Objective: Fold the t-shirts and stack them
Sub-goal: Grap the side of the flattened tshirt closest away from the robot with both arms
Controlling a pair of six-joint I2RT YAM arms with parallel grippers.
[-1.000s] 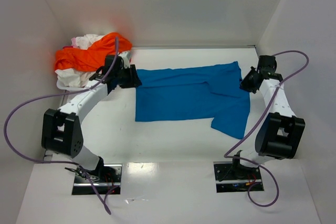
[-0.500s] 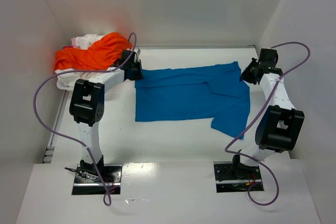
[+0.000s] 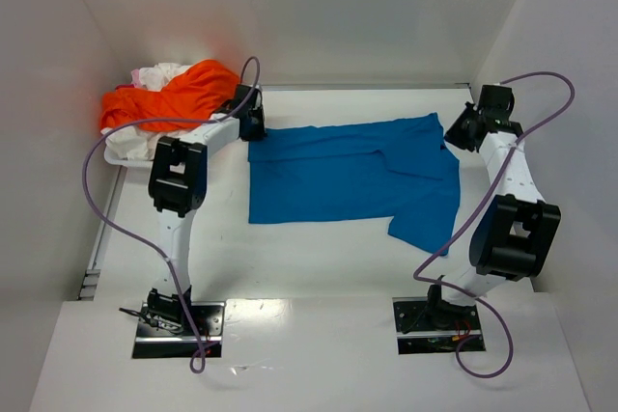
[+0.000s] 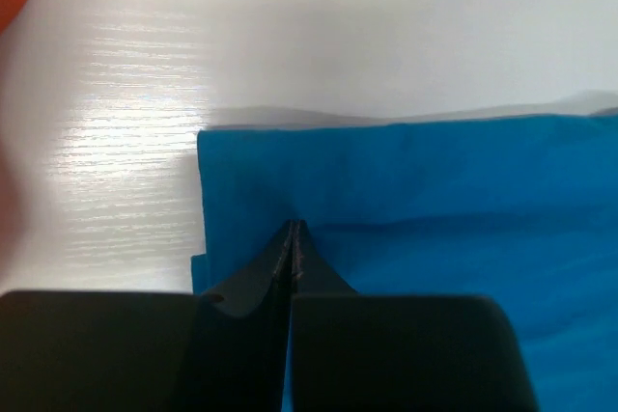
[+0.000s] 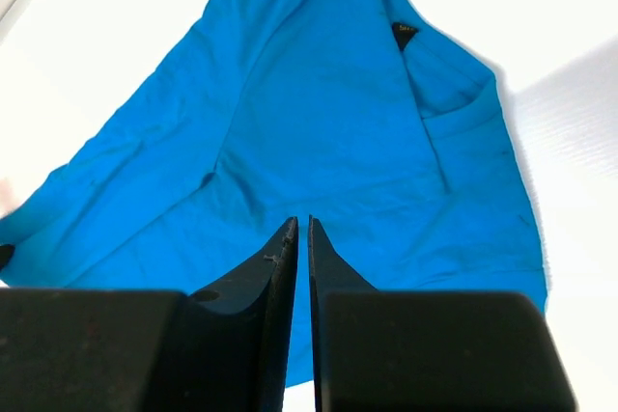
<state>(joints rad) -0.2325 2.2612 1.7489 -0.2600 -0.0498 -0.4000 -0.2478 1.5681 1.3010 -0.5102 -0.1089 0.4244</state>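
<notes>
Top external: blue shirt (image 3: 338, 176) flat on table (image 3: 319, 258). Left gripper (image 4: 293, 231) is shut at its far-left corner; right gripper (image 5: 302, 226) near-closed over far-right corner, grip unclear. Looks like far side is already folded in; next needs both corners lifted together toward near hem.

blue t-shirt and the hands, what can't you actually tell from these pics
- Left wrist view: the left hand is shut at the blue t-shirt's corner. Its own fingers hide whether cloth is pinched.
- Right wrist view: the right hand, closed to a slit, hides the same.
- Top view: the orange and white pile is too bunched to count shirts.
</notes>
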